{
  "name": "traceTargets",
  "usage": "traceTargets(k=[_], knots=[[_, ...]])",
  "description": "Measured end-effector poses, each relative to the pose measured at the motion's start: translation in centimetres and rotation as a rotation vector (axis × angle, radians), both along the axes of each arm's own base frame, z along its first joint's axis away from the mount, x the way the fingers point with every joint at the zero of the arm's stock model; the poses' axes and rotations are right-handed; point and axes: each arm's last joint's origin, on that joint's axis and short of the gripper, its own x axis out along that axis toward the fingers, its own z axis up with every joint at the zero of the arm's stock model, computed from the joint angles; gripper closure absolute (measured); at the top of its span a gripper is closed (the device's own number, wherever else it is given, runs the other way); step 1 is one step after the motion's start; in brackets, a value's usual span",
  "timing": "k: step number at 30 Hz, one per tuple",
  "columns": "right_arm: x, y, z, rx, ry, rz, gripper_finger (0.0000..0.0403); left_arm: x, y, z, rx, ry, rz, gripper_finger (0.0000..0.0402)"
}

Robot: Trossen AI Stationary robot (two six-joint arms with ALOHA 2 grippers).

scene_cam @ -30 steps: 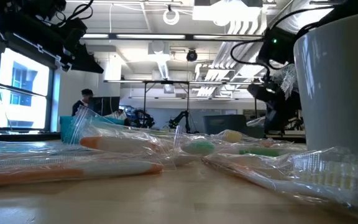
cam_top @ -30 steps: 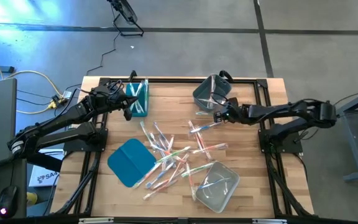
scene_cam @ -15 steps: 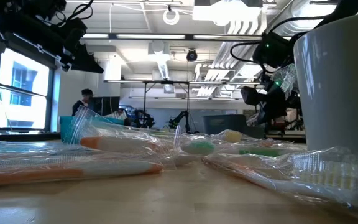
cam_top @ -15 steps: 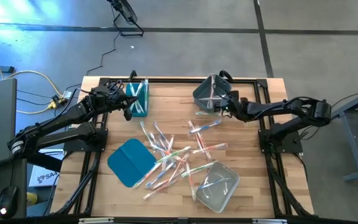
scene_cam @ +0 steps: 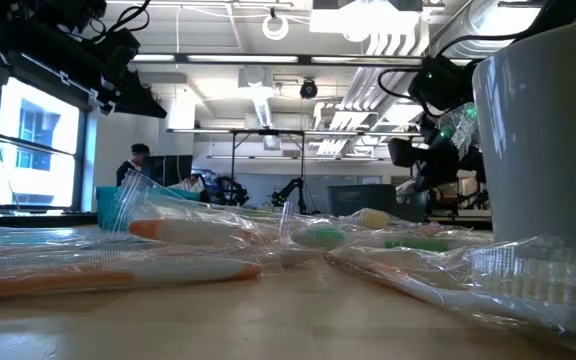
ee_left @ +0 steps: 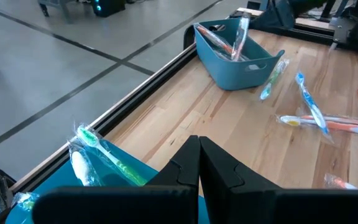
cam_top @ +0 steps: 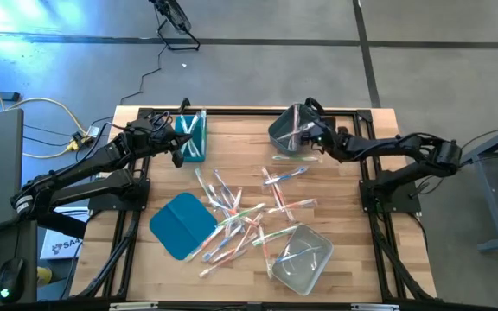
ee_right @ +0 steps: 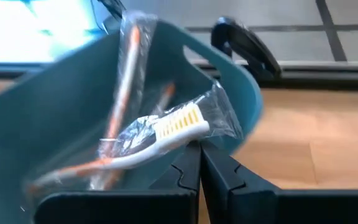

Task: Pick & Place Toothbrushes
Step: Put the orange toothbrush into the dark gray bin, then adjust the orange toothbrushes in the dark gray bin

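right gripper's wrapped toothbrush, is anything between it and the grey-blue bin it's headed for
Nothing visible. The right gripper, shut on the wrapped toothbrush, holds it at the grey-blue bin's open mouth, with other brushes already inside.

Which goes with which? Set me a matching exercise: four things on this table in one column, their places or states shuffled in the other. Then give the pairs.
Things
1. flat teal lid
2. clear bin
3. left gripper
4. right gripper

Places or states
A. shut, at the teal bin
B. shut on a wrapped toothbrush, at the grey-blue bin
C. left of the toothbrush pile
D. right of the pile

Pairs: 1-C, 2-D, 3-A, 4-B
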Motion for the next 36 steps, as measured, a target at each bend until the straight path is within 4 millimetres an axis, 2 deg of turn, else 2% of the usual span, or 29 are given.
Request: traceTargets(k=[13,19,24,30,36], knots=[[-0.2,-2.2,1.3,-0.063,-0.135,0.049,0.0401,0.0,0.0,0.0,0.0,0.001,0.0,0.04],[-0.8,-3.0,1.3,-0.056,-0.125,0.056,0.0401,0.0,0.0,0.0,0.0,0.001,0.0,0.04],[-0.9,-3.6,1.7,-0.096,-0.133,0.134,0.0401,0.0,0.0,0.0,0.001,0.0,0.0,0.04],[-0.1,-4.5,4.3,-0.127,-0.227,0.227,0.0401,0.0,0.0,0.0,0.001,0.0,0.0,0.04],[1.7,-5.1,7.5,0.007,-0.091,0.274,0.0401,0.0,0.0,0.0,0.001,-0.001,0.0,0.04]])
